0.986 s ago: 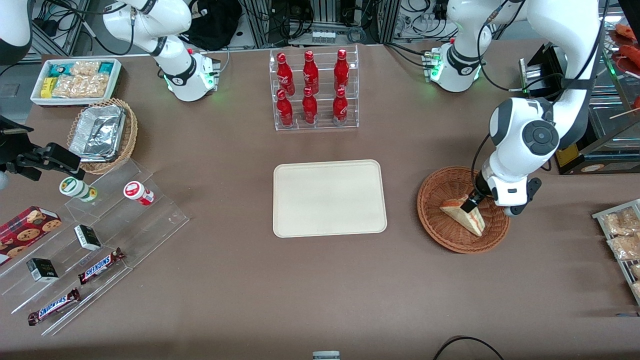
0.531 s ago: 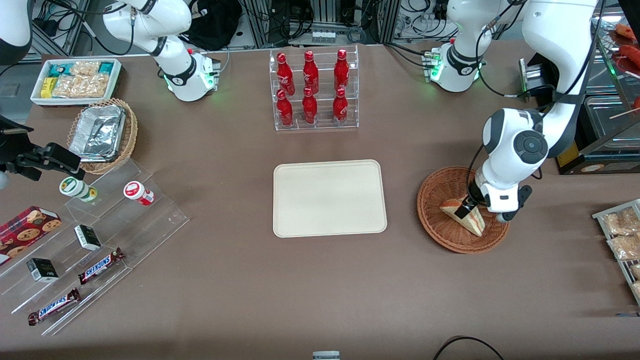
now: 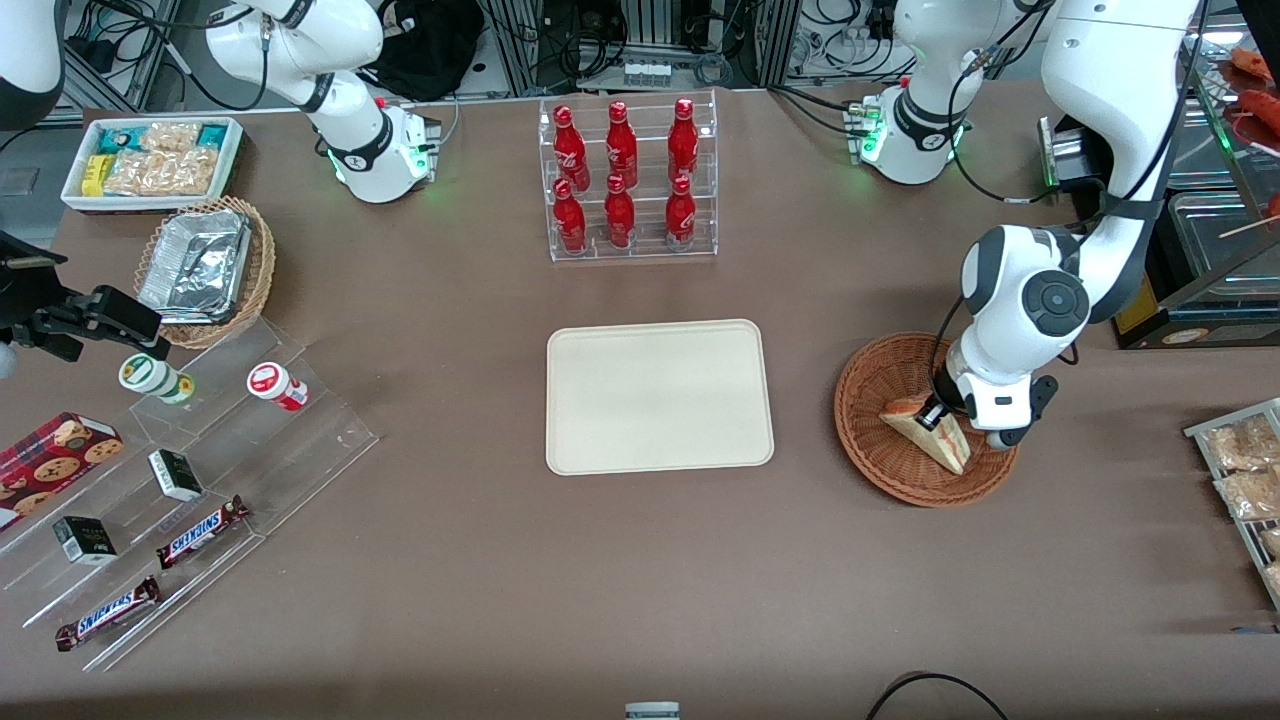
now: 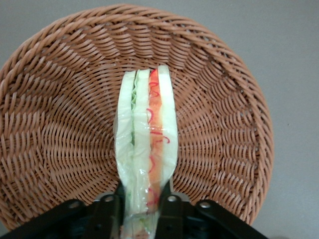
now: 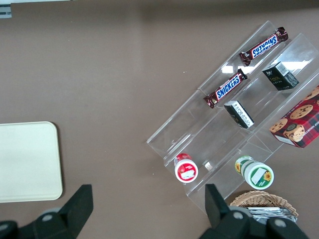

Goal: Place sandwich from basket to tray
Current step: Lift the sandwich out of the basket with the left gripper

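The sandwich [image 3: 925, 433] is a plastic-wrapped wedge of pale bread with green and red filling. It stands on edge in the round reddish-brown wicker basket [image 3: 873, 385], toward the working arm's end of the table. My left gripper [image 3: 938, 414] is down in the basket with one black finger pressed on each bread face. In the left wrist view the sandwich [image 4: 147, 134] runs out from between the fingers [image 4: 170, 205], over the basket's weave [image 4: 60, 124]. The gripper [image 4: 141, 194] is shut on the wedge's thick end. The cream tray [image 3: 660, 396] lies bare at the table's middle.
A clear rack of red bottles [image 3: 628, 180] stands farther from the camera than the tray. A black oven stands well apart from the basket, and snack packets [image 3: 1240, 460] lie at the table's edge. Clear steps with candy bars [image 3: 190, 470] stand toward the parked arm's end.
The left arm's wrist and elbow have sunk lower and shifted a little toward the tray. The gripper has come down and closed on the sandwich, which rests in the same spot in the basket.
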You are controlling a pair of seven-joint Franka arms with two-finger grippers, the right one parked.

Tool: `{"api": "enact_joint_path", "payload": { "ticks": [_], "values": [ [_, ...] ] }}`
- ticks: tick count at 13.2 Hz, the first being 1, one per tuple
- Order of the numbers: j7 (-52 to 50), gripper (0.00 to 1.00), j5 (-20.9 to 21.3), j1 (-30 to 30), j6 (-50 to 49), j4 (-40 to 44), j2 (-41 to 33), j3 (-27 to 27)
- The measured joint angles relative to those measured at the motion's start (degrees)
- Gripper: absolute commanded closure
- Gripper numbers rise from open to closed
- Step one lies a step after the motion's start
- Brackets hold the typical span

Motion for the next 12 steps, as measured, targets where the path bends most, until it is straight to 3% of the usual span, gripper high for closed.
{"api": "enact_joint_path", "payload": {
  "ticks": [4,7,10,12],
  "values": [
    [0.0,0.89,0.0,0.1,-4.4,3.5,-2.5,0.0],
    [0.0,0.92,0.0,-1.4,-19.1,11.7,-4.8,-0.7],
    [-0.1,0.92,0.0,-8.0,-34.5,23.7,-4.7,-1.3],
    [-0.7,0.91,-0.1,-13.7,-36.8,27.0,-3.5,-1.5]
  ]
}}
